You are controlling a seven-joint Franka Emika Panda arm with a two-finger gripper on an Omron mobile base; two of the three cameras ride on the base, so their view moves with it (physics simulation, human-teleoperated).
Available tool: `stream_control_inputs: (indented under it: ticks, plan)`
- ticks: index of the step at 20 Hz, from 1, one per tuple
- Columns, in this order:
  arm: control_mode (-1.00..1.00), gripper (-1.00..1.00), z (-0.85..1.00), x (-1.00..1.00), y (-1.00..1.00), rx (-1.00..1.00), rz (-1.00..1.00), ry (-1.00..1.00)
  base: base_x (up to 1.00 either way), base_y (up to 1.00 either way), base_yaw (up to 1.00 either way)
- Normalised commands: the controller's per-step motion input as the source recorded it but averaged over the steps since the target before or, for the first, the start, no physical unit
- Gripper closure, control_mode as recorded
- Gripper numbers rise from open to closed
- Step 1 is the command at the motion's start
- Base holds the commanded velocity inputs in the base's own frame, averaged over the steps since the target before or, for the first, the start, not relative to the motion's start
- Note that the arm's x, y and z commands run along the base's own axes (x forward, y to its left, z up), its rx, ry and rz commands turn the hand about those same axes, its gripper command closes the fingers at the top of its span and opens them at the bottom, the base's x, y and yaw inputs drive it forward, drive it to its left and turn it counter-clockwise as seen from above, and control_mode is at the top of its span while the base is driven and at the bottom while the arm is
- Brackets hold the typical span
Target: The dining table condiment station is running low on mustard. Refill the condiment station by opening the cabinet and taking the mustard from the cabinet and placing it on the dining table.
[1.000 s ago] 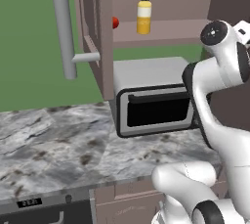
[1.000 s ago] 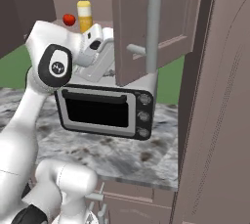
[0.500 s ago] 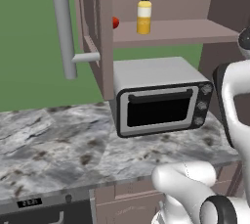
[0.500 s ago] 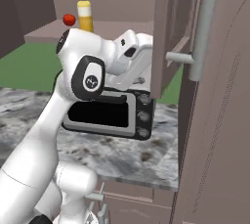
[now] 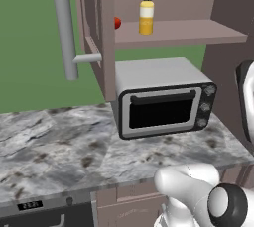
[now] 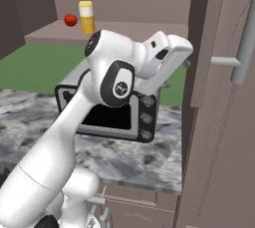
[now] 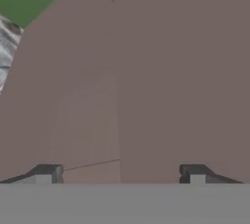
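The arm (image 6: 107, 102) is rising from the base and bending at a raised elbow, its hand (image 6: 164, 60) reaching toward the edge of the open cabinet (image 6: 201, 43) door on the right. In the hand view the gripper (image 7: 119, 173) is facing a plain mauve-brown panel close up, its jaws standing wide apart with nothing between them. The mustard (image 5: 146, 17) is standing upright on the cabinet's shelf (image 5: 198, 31), well apart from the hand, with a small red ball (image 5: 117, 23) lying near it on the same shelf. Below the shelf a toaster oven (image 5: 163, 104) is sitting on the marble worktop (image 5: 59, 141). The left door is hanging open, its long grey handle (image 5: 63, 25) showing in the left base view.
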Motion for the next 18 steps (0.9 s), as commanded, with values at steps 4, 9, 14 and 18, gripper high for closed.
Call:
stream_control_inputs:
  ticks: [4, 9, 14, 18]
  plan:
    - [-1.0, -1.0, -0.01, -0.19, 0.04, 0.0, 0.04, -0.03, 0.0, 0.0, 0.0]
    - [-1.0, -1.0, -0.06, -0.03, 0.84, 0.01, -0.04, -0.11, 0.0, 0.0, 0.0]
    - [-1.0, -1.0, -0.04, 0.0, 0.97, 0.07, 0.0, -0.27, 0.0, 0.0, 0.0]
    - [-1.0, -1.0, -0.12, 0.06, 0.86, 0.12, 0.13, -0.42, 0.0, 0.0, 0.0]
